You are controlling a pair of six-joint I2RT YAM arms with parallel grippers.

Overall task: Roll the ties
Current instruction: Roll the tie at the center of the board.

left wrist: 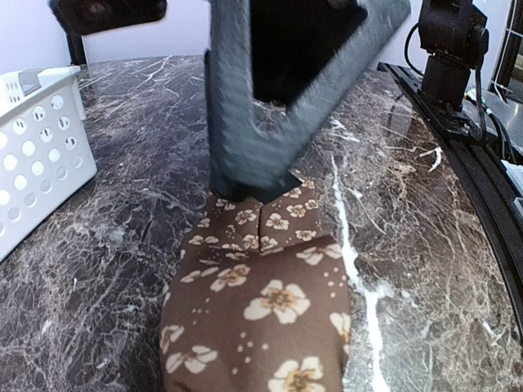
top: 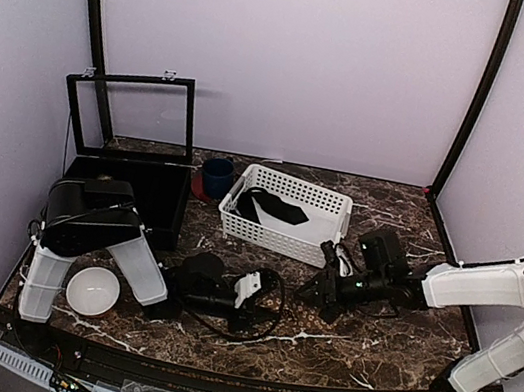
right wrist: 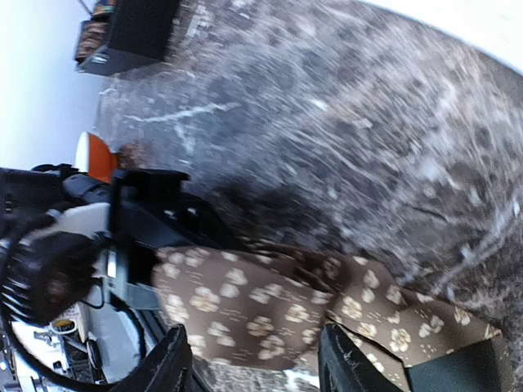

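Necktie (left wrist: pixel 261 302) of dark brown cloth with tan flowers lies lower centre in the left wrist view on the dark marble tabletop (left wrist: pixel 425 245), only partly rolled (a loose bulge, no coil yet), pinched by the closed left gripper (left wrist: pixel 249 192), while the right gripper (right wrist: pixel 257 367) hangs wide open over it, holding nothing.

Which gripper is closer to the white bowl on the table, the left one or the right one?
Left. The left gripper is to the right of the white bowl, near the table's centre. The right gripper is farther right still, beside the near corner of the white basket.
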